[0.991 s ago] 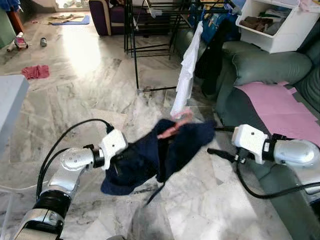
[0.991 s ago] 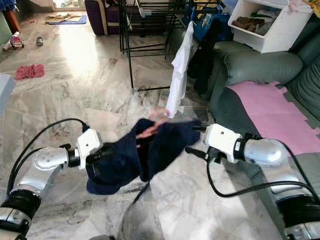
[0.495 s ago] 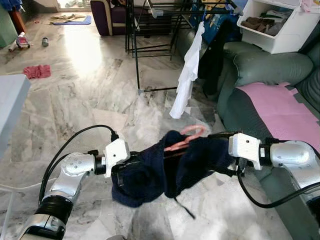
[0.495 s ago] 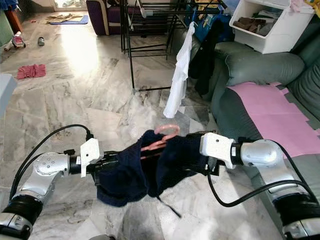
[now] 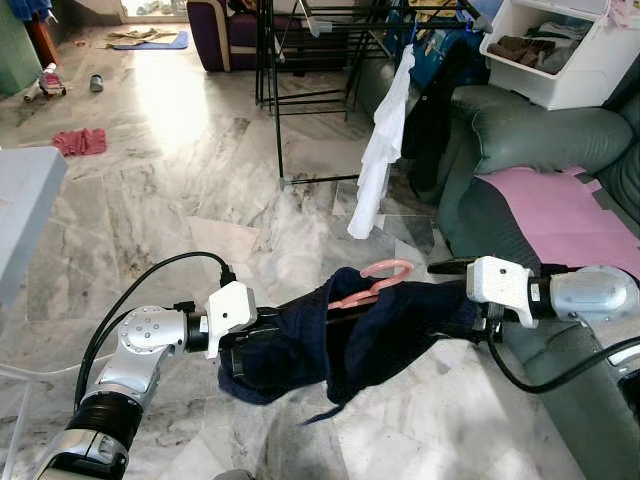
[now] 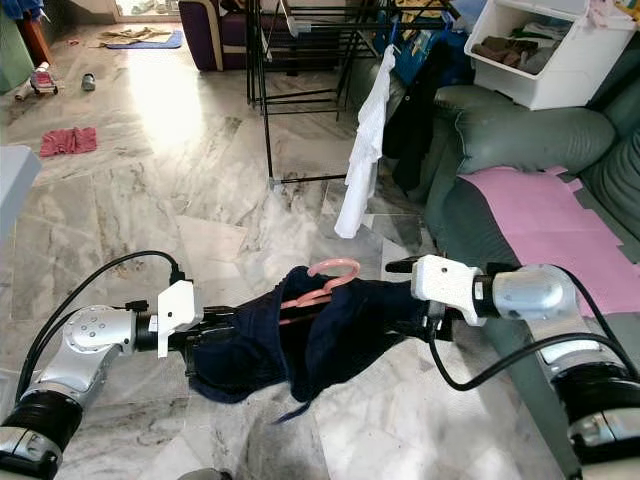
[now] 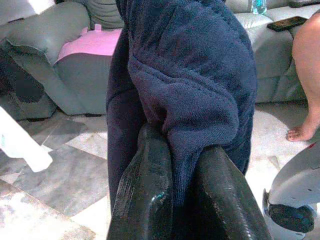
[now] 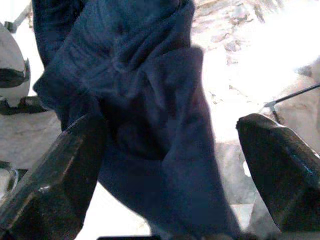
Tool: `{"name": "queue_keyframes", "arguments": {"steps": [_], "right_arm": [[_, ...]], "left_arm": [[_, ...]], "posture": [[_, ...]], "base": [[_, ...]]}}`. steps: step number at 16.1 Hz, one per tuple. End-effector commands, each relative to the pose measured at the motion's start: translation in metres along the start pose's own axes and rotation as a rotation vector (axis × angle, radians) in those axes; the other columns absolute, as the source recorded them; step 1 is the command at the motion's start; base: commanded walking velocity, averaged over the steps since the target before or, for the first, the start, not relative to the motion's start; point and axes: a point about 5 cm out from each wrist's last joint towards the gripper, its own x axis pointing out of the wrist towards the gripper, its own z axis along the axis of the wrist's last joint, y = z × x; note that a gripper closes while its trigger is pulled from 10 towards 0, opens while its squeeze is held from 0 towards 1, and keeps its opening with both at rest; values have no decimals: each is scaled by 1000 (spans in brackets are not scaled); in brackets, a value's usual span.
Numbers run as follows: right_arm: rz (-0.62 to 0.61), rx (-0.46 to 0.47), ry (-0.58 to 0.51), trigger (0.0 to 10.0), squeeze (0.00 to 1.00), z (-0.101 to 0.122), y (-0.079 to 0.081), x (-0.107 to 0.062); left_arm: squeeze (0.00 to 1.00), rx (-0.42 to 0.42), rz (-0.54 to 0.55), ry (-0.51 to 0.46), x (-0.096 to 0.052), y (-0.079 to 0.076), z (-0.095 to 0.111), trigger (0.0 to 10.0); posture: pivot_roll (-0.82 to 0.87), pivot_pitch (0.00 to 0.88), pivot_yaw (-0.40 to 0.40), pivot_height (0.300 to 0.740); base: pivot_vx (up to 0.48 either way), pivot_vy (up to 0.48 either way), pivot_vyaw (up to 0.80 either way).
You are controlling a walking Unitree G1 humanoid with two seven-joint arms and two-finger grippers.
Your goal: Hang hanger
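Left gripper [image 7: 182,195] clamped on navy garment [image 5: 350,335]. Right gripper [image 8: 165,175] fingers spread wide, garment between them. Pink hanger [image 5: 372,282] pokes up between both grippers.

Pink hanger [image 5: 372,283] inside navy garment [image 5: 340,335]

Most of the hanger [image 5: 368,285] is buried in the navy cloth [image 5: 340,335]; just its pink hook and a short stretch of one arm stick out, so its shape under there cannot be told. The left gripper [image 7: 182,200] has its fingertips lost in the fold it pinches. The right gripper [image 8: 165,165] has both fingers cut by the picture's edge, and in the head views the cloth covers only one of its tips. The drying rack [image 5: 330,60] is cut off at the top. A person's bare leg [image 7: 307,80] runs out of the left wrist view.
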Motion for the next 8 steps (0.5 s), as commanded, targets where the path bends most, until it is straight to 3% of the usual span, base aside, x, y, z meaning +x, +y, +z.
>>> {"name": "queue_keyframes", "arguments": {"steps": [1,2,8], "right_arm": [[27,-9,14,4196,0,-2,-1,-1],[25,-6,0,0,0,-1,-1,2],[39,-16,-62,0,0,5,3,28]], "left_arm": [[0,35,-6,-33,-1,2,7,0],[0,41,-10,-33,-1,2,7,0],[0,75,-11,-66,2,6,17,0]], "posture": [[37,53,-69,740],[37,53,-69,740],[46,52,-71,740]], "base": [[0,0,0],[0,0,0],[0,0,0]]}}
